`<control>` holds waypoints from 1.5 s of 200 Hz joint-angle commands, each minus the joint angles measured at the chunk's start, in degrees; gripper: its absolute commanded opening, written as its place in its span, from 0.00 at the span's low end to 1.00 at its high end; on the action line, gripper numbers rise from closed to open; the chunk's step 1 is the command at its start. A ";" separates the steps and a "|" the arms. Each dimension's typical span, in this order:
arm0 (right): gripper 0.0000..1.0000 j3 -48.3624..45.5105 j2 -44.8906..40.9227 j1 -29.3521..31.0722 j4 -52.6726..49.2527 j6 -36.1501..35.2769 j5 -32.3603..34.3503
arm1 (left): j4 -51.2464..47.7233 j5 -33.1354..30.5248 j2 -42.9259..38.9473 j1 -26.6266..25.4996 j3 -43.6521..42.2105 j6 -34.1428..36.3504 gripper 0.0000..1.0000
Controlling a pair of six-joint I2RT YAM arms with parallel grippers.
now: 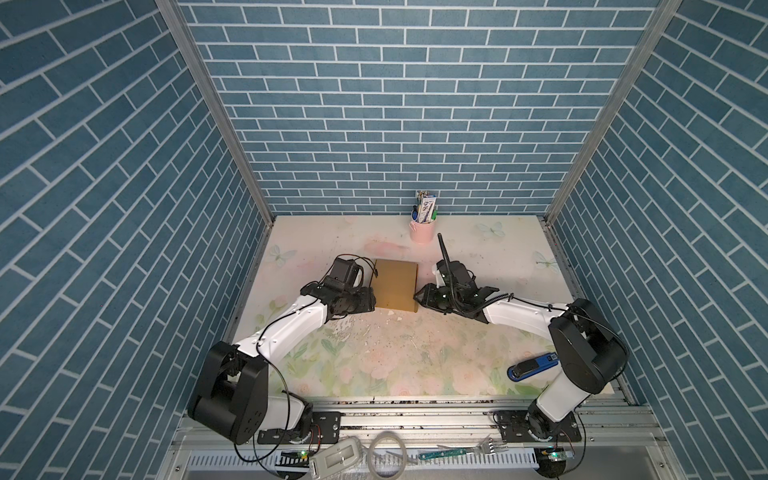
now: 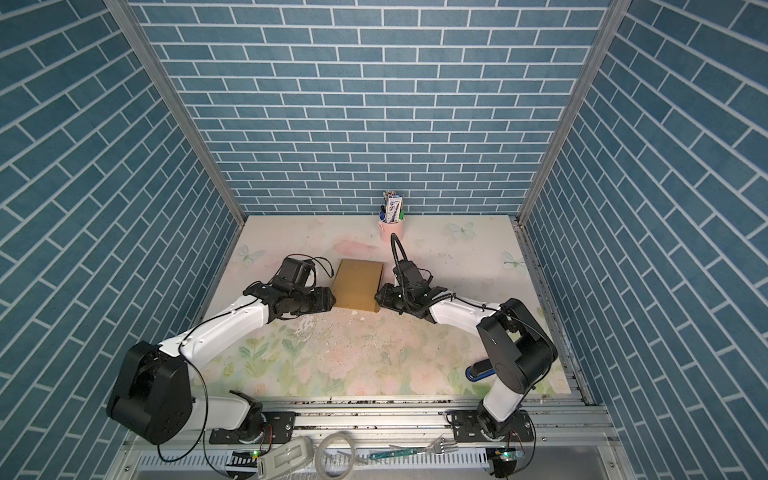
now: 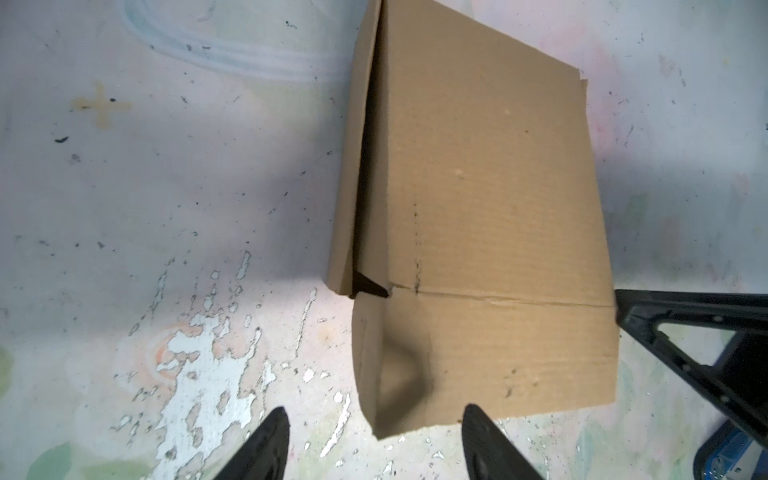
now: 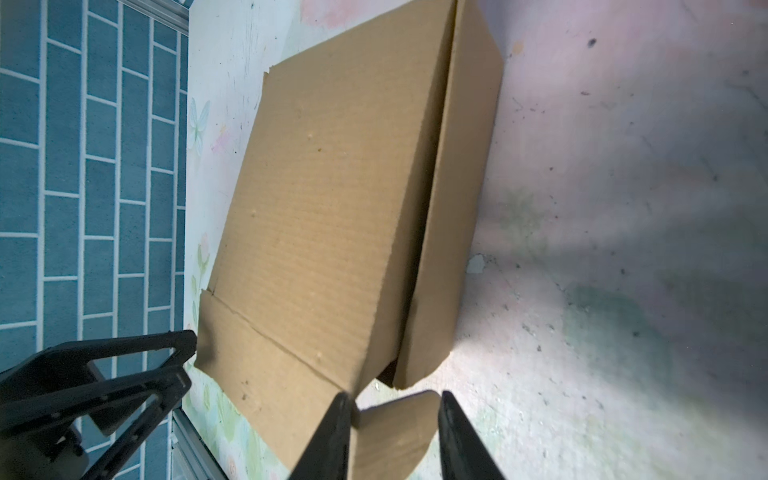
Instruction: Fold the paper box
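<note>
Your left jaws stand apart with a corner of the front flap (image 3: 478,353) between them; your right jaws are apart too, either side of a rounded tab (image 4: 395,436). Both belong to the box (image 1: 395,286) (image 2: 358,284), which lies, lid folded over, on the worktop (image 1: 374,365) at the middle of both top views, a pink cup (image 1: 422,230) up and right of it.

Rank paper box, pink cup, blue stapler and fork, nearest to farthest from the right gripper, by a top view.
1. paper box, beside the right gripper.
2. pink cup, back wall.
3. blue stapler, front right.
4. fork, front rail.
</note>
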 commanded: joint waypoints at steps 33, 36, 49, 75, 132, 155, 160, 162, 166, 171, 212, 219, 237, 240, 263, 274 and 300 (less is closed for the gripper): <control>0.38 -3.05 -4.51 0.39 5.01 -6.34 1.22 | 1.53 -2.65 -7.97 -0.98 -7.67 -2.41 0.67; 0.38 -3.05 -4.64 0.39 5.01 -6.94 1.37 | 1.59 -2.52 -8.17 -1.08 -8.02 -2.65 0.67; 0.38 -3.07 -4.88 0.48 4.98 -9.05 2.10 | 1.99 -1.96 -9.03 -1.47 -9.44 -3.32 0.66; 0.38 -3.05 -5.64 0.60 5.20 -11.91 2.63 | 2.03 -2.61 -10.12 -2.15 -11.20 -3.43 0.66; 0.35 0.36 -4.96 2.18 -0.24 -10.63 4.40 | 2.54 -2.98 -9.31 -2.15 -8.78 -2.63 0.63; 0.34 2.60 -3.35 3.52 -4.18 -9.51 5.93 | 0.56 -4.41 -8.34 -2.05 -4.10 -0.54 0.64; 0.34 2.97 -3.09 3.73 -4.69 -9.42 6.33 | 0.23 -4.84 -7.78 -1.96 -3.03 0.01 0.64; 0.34 3.05 -3.00 3.81 -4.87 -9.37 6.52 | 0.11 -4.97 -7.58 -1.92 -2.63 0.22 0.64; 0.34 3.28 -2.93 3.95 -5.21 -9.33 6.90 | -0.11 -5.10 -6.99 -1.74 -1.67 0.48 0.64; 0.34 3.53 -2.81 4.01 -5.72 -9.24 7.40 | -0.39 -5.07 -6.11 -1.55 -0.50 1.11 0.64; 0.34 8.27 -0.65 3.01 -10.92 -9.13 9.42 | -1.90 -4.63 4.27 0.78 10.22 5.59 0.65; 0.34 9.08 0.14 2.43 -10.80 -8.56 9.09 | -1.65 -4.24 6.21 1.31 11.68 6.24 0.66; 0.33 11.03 2.29 0.91 -10.08 -7.58 7.30 | -1.18 -3.33 11.34 2.71 14.66 6.81 0.66; 0.33 11.38 2.62 0.71 -10.06 -7.57 7.16 | -1.04 -3.11 12.11 2.94 14.99 6.80 0.66; 0.33 14.34 6.13 -0.25 -10.56 -7.50 5.38 | 0.26 -1.22 17.18 3.61 16.59 6.85 0.65; 0.32 14.92 7.36 -0.54 -10.58 -7.40 4.79 | 1.04 -0.43 18.68 3.59 16.45 6.68 0.65; 0.31 15.17 9.39 -0.79 -10.49 -7.58 4.72 | 3.24 0.67 20.21 3.58 14.17 5.97 0.65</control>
